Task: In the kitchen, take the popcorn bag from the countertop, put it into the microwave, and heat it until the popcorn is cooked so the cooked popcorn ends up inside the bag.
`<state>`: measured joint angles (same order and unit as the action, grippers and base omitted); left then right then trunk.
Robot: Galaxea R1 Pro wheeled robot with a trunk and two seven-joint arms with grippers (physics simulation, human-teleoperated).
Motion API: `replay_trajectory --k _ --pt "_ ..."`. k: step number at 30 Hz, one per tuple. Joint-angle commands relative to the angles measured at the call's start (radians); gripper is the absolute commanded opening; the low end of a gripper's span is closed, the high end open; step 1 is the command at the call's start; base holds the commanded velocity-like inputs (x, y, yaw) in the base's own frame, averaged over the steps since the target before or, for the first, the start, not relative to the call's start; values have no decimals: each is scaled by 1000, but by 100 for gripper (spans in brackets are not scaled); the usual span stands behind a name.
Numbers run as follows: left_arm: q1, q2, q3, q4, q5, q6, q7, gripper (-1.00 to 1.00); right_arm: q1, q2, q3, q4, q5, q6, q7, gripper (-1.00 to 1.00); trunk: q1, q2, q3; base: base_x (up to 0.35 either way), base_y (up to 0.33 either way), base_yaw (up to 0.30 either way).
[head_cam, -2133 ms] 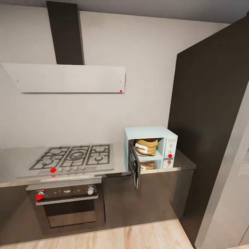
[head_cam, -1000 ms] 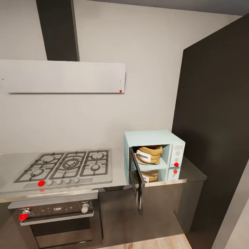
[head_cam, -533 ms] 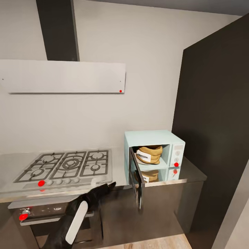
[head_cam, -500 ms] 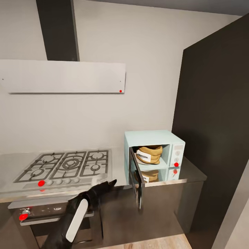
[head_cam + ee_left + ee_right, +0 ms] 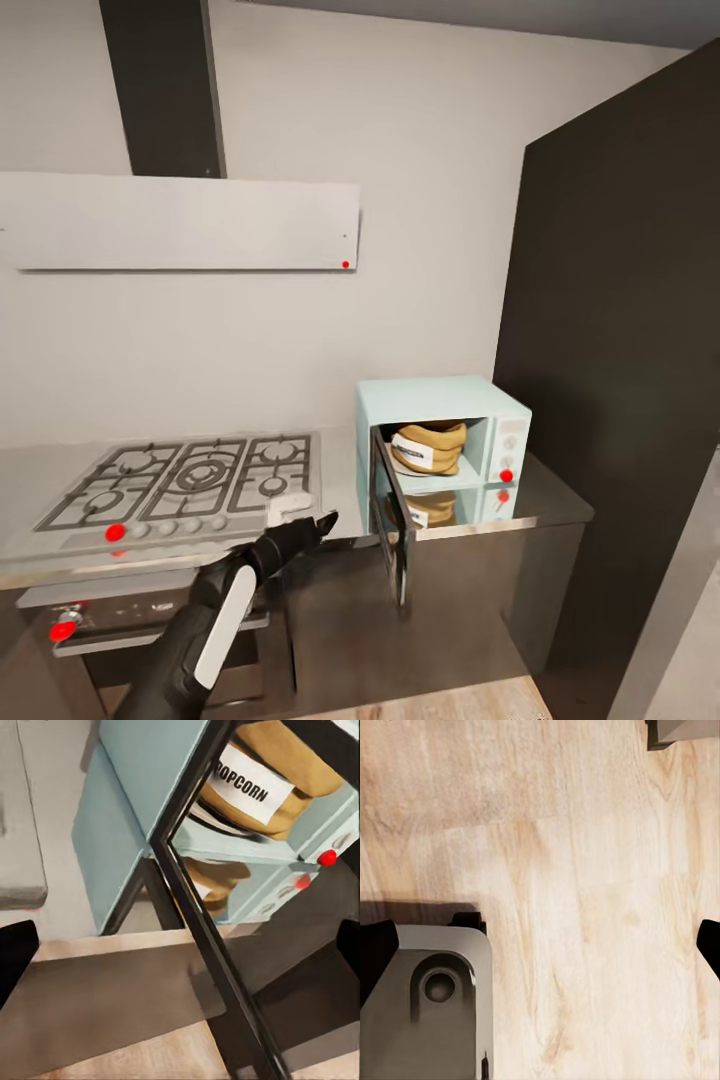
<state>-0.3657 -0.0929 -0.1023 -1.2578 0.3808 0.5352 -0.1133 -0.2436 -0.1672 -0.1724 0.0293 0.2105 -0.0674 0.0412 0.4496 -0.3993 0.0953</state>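
Now the bag (image 5: 428,447) sits inside the microwave (image 5: 440,400), on its pale shelf. The bag is tan with a white label that says POPCORN, seen close in the left wrist view (image 5: 262,780). The microwave door (image 5: 393,515) hangs wide open, swung out past the front edge of the counter (image 5: 550,500). A shiny copy of the bag shows on the counter under the microwave. A red light (image 5: 506,476) glows on the microwave's side panel.

The left arm reaches up from below, and the left gripper (image 5: 318,524) points toward the open door, near it but not touching. It is at the counter's front edge, between the hob (image 5: 190,480) and the door. In the left wrist view its two dark fingers (image 5: 16,952) sit at far sides of the picture, spread wide, with nothing between them.

The right gripper's dark fingers (image 5: 375,956) also sit far apart in the right wrist view, holding nothing. Under them is the wood floor (image 5: 585,870) and a grey part of the robot's base (image 5: 427,1005).

A white hood (image 5: 180,222) hangs on the wall above the hob. An oven (image 5: 150,625) sits under the hob.
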Motion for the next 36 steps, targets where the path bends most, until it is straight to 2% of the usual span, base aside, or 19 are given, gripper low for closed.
replay_trajectory --k 1,3,7,9,14,28,33,36 --pt "0 -2 0 0 -18 6 -2 100 -1 0 -9 3 9 -5 2 100 0 -1 1 0 0 -183" --pt "-1 -3 -20 2 -44 6 -27 100 -1 0 -9 3 9 -5 2 100 0 -1 3 0 0 -198" --pt "-1 2 -49 5 -59 4 -132 100 -1 -2 -9 3 9 -4 2 100 0 -1 8 0 0 -206" --pt "-1 4 -53 6 -66 3 -154 100 -1 -2 -9 3 9 -3 2 100 0 -1 10 0 0 -208" --pt "-1 4 -56 7 -95 3 -161 100 -1 -6 -9 3 9 -2 2 100 0 -1 16 0 0 -209" --pt "-1 3 -60 2 -98 0 -160 100 -1 -9 -9 3 9 -3 2 100 0 -1 32 0 0 -209" --pt "-1 -2 -86 -7 -110 -4 -152 100 -1 -13 -9 3 9 -4 2 100 0 -1 38 0 0 -209" --pt "-1 -3 -125 -12 -112 -3 -151 100 -1 -13 -9 3 8 0 1 100 0 -1 42 0 0 -210"
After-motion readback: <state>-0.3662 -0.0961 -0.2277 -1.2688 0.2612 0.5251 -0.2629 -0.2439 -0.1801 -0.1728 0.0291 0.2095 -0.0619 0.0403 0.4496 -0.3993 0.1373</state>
